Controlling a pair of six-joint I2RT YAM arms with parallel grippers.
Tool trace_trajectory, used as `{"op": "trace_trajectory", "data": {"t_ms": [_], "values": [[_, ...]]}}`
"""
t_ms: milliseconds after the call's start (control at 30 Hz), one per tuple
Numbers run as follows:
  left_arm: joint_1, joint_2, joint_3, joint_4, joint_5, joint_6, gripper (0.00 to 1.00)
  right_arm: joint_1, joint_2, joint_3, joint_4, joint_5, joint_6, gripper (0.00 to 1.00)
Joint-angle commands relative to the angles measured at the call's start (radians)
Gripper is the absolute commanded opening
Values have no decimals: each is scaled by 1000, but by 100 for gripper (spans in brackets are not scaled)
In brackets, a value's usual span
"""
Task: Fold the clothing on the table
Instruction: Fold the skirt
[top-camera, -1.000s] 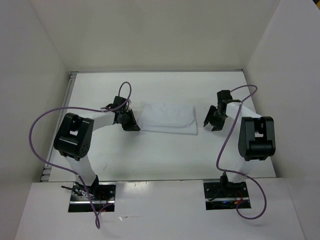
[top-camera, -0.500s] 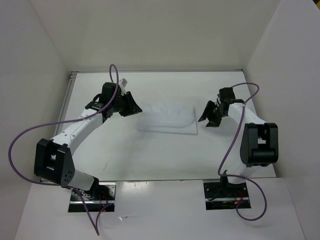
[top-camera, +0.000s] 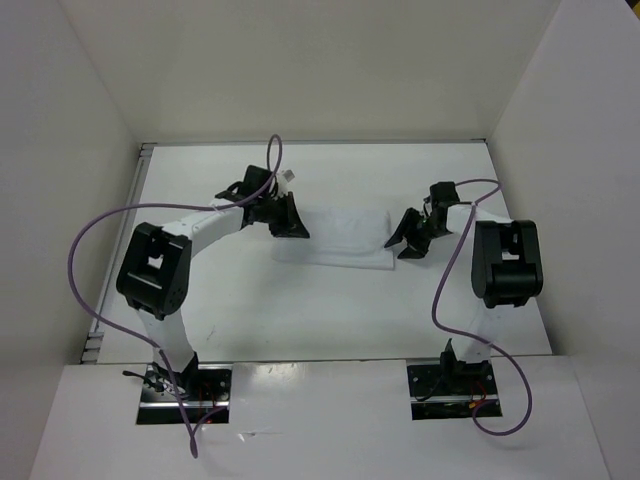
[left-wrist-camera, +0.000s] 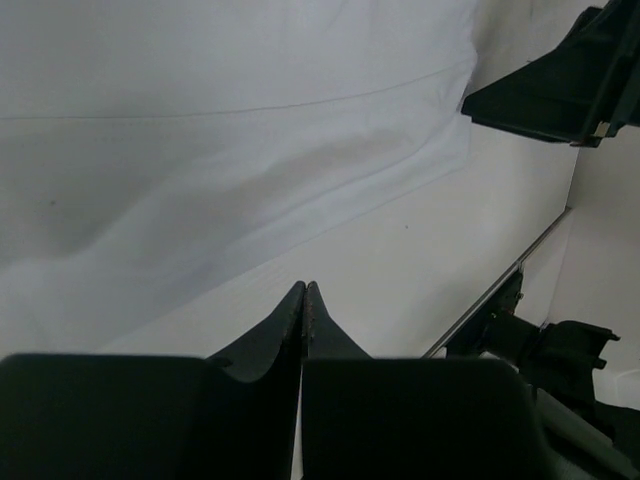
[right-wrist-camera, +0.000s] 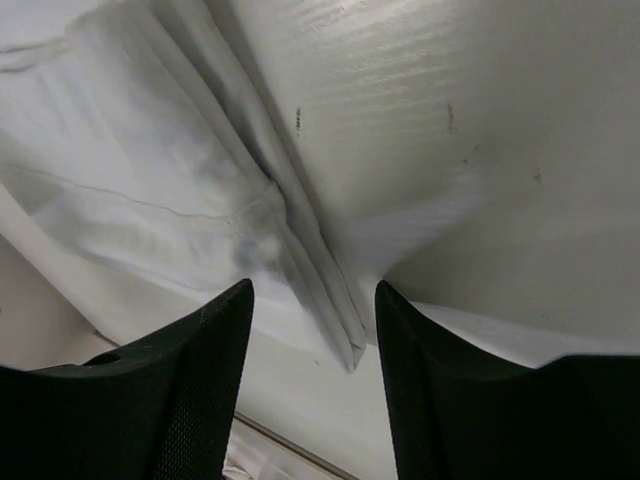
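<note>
the clothing (top-camera: 338, 238) lies flat as a folded white rectangle near the middle of the table (top-camera: 300, 310), between the two grippers. from above, the left gripper (top-camera: 294, 221) sits at the cloth's left end and the right gripper (top-camera: 408, 241) at its right end. that view is too distant to show how either pair of jaws stands.

the left wrist view settles it for that side. its black fingers (left-wrist-camera: 285, 322) are pressed together tip to tip, with no fabric seen between them. the tips hang above the cloth, over its left part. this view also catches the other gripper as a dark shape at the upper right, past the cloth's far end.

the right wrist view shows what neither of the others does. stacked layers run along the cloth's folded edge to a corner, and that corner lies in the wide gap between its spread fingers (right-wrist-camera: 205, 380). those fingers hold nothing.
</note>
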Motion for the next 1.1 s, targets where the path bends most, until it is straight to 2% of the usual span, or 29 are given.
{"op": "trace_trajectory", "data": {"t_ms": [0, 100, 200, 233, 300, 367, 400, 567, 700, 900, 1067], "values": [[-33, 37, 45, 36, 58, 29, 0, 4, 44, 18, 95, -48, 30, 56], [-43, 65, 56, 46, 67, 29, 0, 24, 86, 6, 128, -80, 52, 52], [-44, 74, 65, 46, 67, 29, 0, 33, 122, -12, 168, -123, 70, 39], [-44, 86, 77, 46, 67, 29, 0, 33, 123, -12, 181, -149, 70, 31], [-44, 97, 88, 46, 67, 29, 0, 44, 148, -23, 206, -177, 70, 23], [-53, 128, 114, 36, 67, 29, 0, 53, 149, -32, 217, -198, 79, 4], [-53, 139, 126, 36, 67, 40, 0, 53, 149, -32, 217, -198, 79, 0], [-62, 232, 214, -17, 38, 50, 0, 87, 97, -32, 156, -100, 70, 0], [-71, 255, 225, -28, 18, 50, 0, 153, 57, -20, -4, 47, 36, 0], [-71, 185, 86, 20, 9, 32, 0, 193, -48, -76, -95, 162, 18, 0], [-89, 140, 13, 43, 9, 12, 0, 193, -94, -110, -108, 185, 18, 0]]}}
